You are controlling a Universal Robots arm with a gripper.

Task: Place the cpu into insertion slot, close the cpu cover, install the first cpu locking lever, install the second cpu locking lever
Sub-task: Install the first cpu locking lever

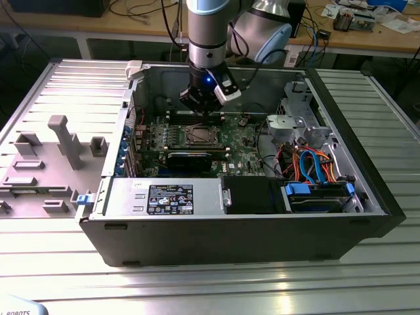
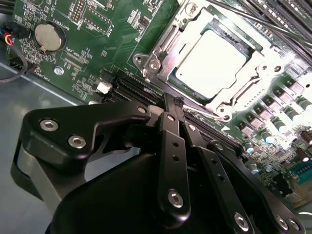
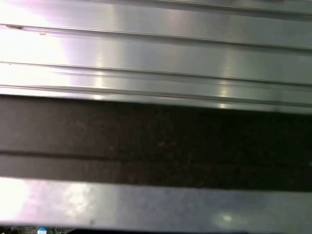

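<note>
From my remote seat, my black fingers point(image 2: 174, 105) were pinched together, empty, just short of the thin silver cover frame point(image 2: 181, 30) closed over the silver-grey square cpu point(image 2: 210, 64), so I judged a slow, square lever press best.

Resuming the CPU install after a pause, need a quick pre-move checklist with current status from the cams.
1. cpu seated in the socket: ok, silver top lies flat inside it.
2. cpu cover down over the cpu: ok, frame lies around the chip.
3. Locking levers latched: cannot tell.
4. gripper empty: ok, nothing between the closed tips.
5. Gripper close to the socket: ok, just beside it above the motherboard.
</note>
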